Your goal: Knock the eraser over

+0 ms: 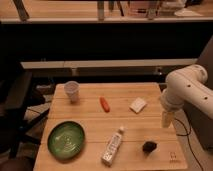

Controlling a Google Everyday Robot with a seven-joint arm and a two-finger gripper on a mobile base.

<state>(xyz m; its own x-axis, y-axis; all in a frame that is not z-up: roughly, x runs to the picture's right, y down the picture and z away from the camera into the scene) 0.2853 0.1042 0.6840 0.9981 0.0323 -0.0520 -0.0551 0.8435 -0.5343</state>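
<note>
Presently jaws over table (pixel 125 120) right edge, eraser (pixel 149 146) apart.

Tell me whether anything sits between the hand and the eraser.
Nothing visible does. The hand hangs near the right edge of the table, just behind the eraser; only bare wood lies between them.

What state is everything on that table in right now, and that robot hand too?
eraser: on the table, front right, untouched; standing or fallen unclear.
white bottle: lying on its side.
cup: upright.
green bowl: empty, right way up.
orange-red stick: lying flat.
white pad: lying flat.
gripper: above the table's right edge, apart from the eraser.
</note>
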